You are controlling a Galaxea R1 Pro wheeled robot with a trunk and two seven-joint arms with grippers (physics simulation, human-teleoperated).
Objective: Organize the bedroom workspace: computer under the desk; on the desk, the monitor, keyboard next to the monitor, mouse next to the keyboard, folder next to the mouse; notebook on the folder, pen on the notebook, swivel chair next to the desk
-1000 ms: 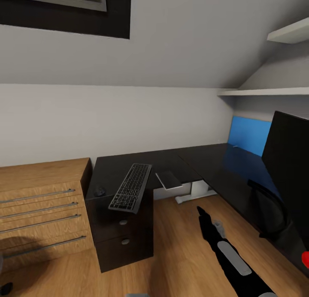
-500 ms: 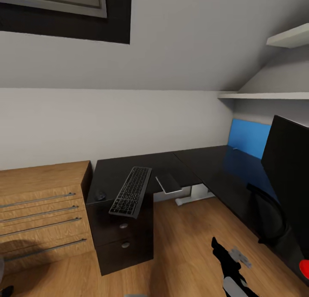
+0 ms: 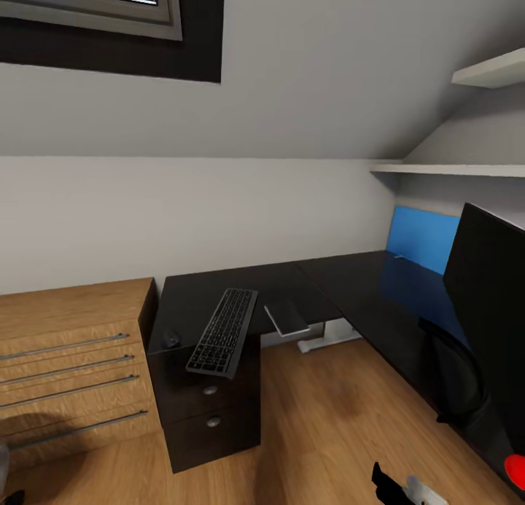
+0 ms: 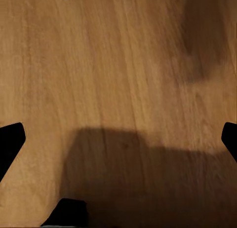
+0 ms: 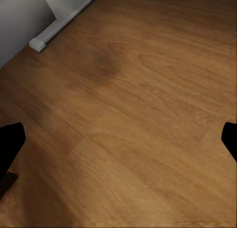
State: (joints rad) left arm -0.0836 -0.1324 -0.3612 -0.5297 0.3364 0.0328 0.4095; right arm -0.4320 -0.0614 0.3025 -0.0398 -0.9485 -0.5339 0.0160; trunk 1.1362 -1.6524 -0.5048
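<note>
1. Head view: we see the desk [image 3: 350,286] along the wall w/ the keyboard [image 3: 224,331] overhanging its front edge above the drawer unit [image 3: 208,403]. The mouse [image 3: 171,339] is near the desk's left front corner, apart from the keyboard. The notebook [image 3: 286,318] juts over the front edge. A blue panel stands at the wall, the monitor [image 3: 490,308] at the right end.
2. Left wrist: we see the left gripper [image 4: 118,141] spread wide, holding nothing, over the wood floor [image 4: 118,65].
3. Right wrist: the right gripper [image 5: 118,141] is also wide, nothing held, over the floor.
</note>
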